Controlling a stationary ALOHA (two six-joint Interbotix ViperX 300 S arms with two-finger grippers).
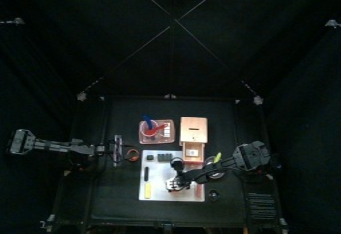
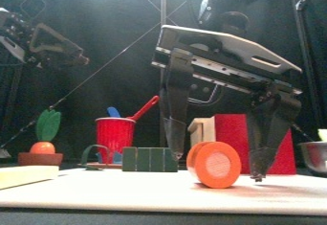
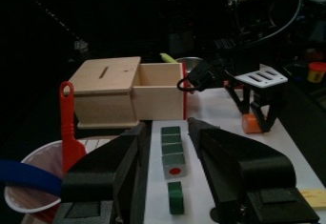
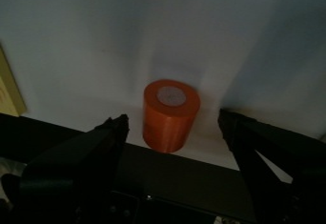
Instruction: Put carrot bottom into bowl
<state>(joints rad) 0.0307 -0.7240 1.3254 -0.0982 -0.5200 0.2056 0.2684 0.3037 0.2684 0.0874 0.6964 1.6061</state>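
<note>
The carrot bottom [image 4: 170, 113] is a stubby orange cylinder lying on the white mat [image 4: 204, 28]. It also shows in the front view [image 2: 213, 164]. My right gripper [image 2: 215, 168] is open and low over the mat, with one jaw on each side of the piece and not touching it. It shows the same way in the right wrist view [image 4: 173, 123] and the top view [image 1: 181, 178]. The small brownish bowl [image 2: 36, 159] stands at the far left with an orange and green piece in it. My left gripper [image 3: 169, 137] is open and empty, hovering at the table's left [image 1: 118, 152].
A red cup [image 2: 115, 135] with blue and red utensils stands left of centre, with a dark green block [image 2: 149, 159] in front of it. A wooden box [image 3: 121, 85] with an open drawer stands at the back. The drawer's red front [image 2: 236, 138] and a metal bowl [image 2: 313, 157] are on the right.
</note>
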